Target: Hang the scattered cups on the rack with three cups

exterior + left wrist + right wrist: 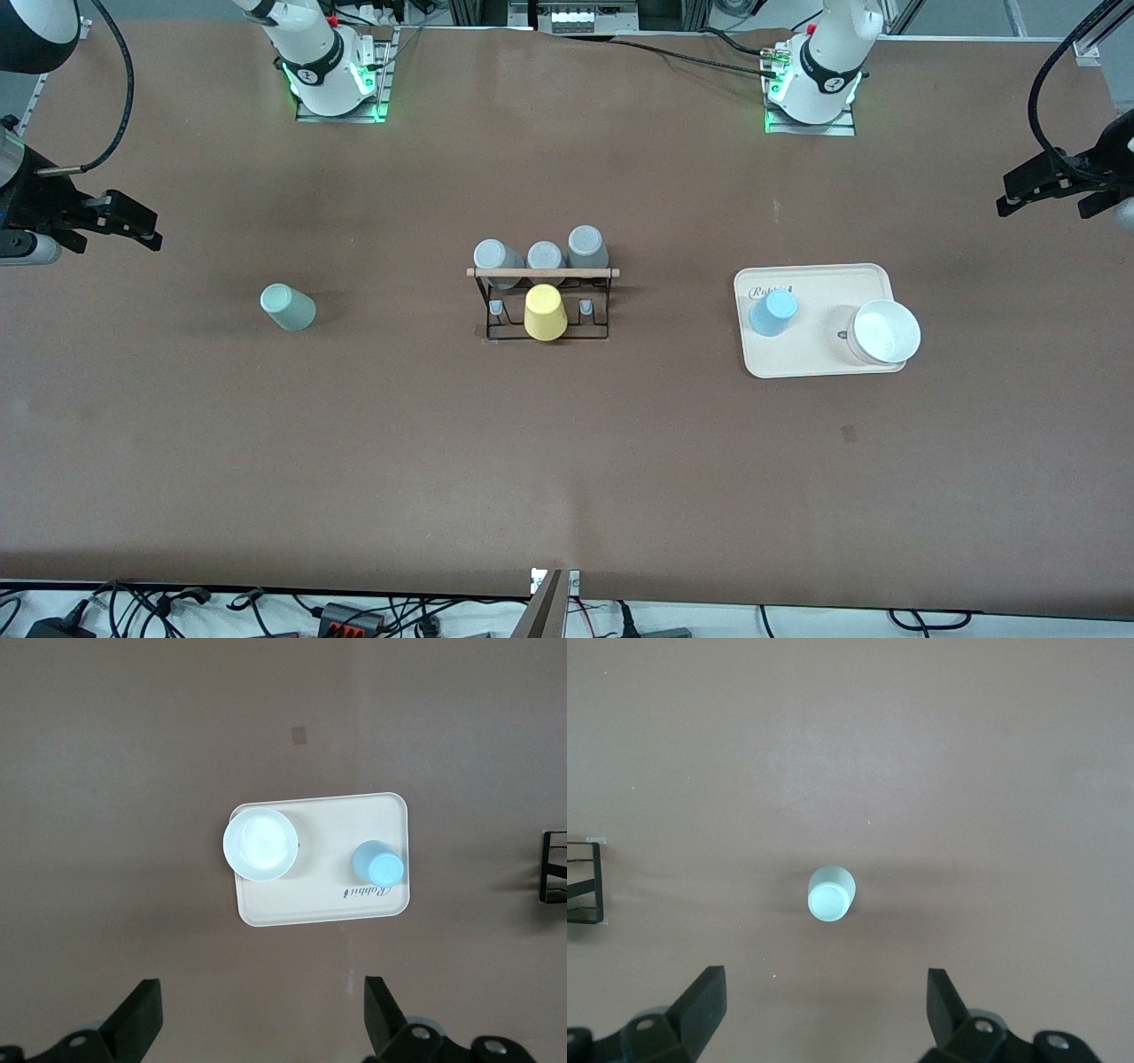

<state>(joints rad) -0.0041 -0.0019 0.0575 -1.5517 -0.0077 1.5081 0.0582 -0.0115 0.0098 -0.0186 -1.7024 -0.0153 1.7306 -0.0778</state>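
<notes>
Nearest me, one yellow cup (545,312) on the black wire rack (547,306), three grey cups (541,254) above. I see one mint cup (287,307) on the surface, one blue cup (773,313) on the tray (824,363). Right end effector (133,223) and left end effector (1032,188) wait spread, empty.

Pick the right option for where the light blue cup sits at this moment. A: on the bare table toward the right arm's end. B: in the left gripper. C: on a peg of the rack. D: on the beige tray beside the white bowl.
D: the light blue cup stands upside down on the beige tray, apart from the white bowl that shares the tray.
</notes>
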